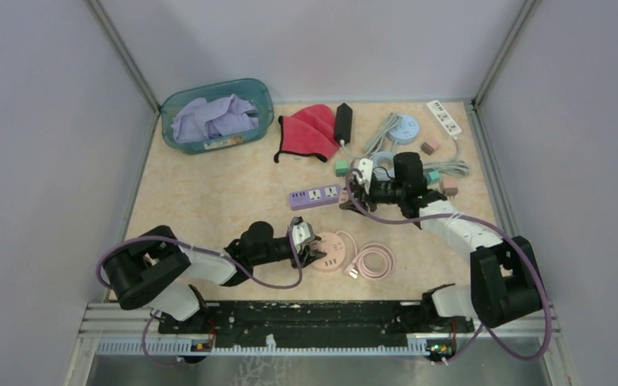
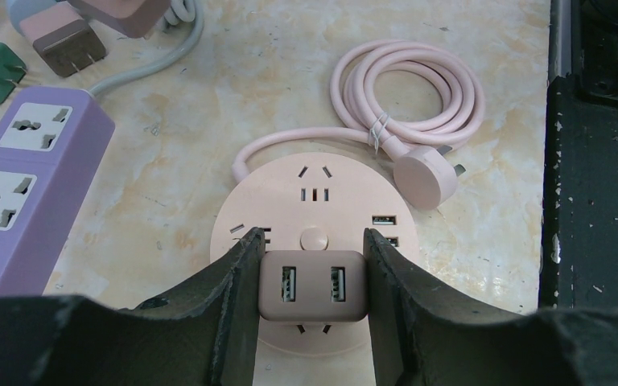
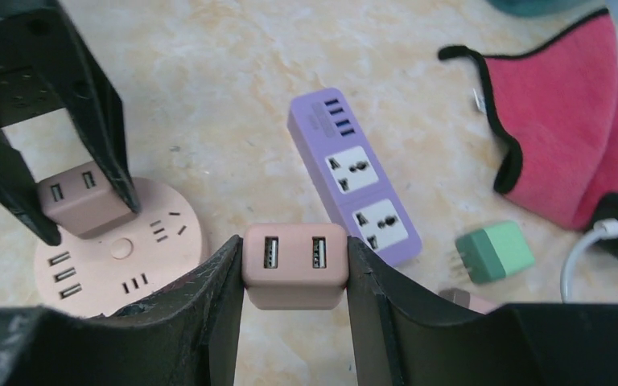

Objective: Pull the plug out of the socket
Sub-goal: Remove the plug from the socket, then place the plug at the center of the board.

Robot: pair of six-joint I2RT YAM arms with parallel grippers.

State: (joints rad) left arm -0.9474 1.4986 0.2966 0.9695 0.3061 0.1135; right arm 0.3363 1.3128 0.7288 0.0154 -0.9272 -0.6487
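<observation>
The plug point(image 2: 312, 288), a small pink two-port USB block, looked still seated at the near edge of the round pink socket point(image 2: 322, 189), which lay flat on the table by the left arm. The left gripper point(image 2: 312, 245) was partly closed on it, one finger flat against each side wall. The right gripper point(image 3: 294, 251) was pinched on a second plug point(image 3: 294, 273) of the same kind, apparently off the table, near the purple strip point(image 3: 354, 181).

The plug looked light, rigid and smooth. It would not crush, but its sides could slip under a weak pinch. The side walls, low down, seemed the best hold. The socket also looked light and nothing pinned it. It would probably rise with the plug unless the pull was straight and something pressed it down.
</observation>
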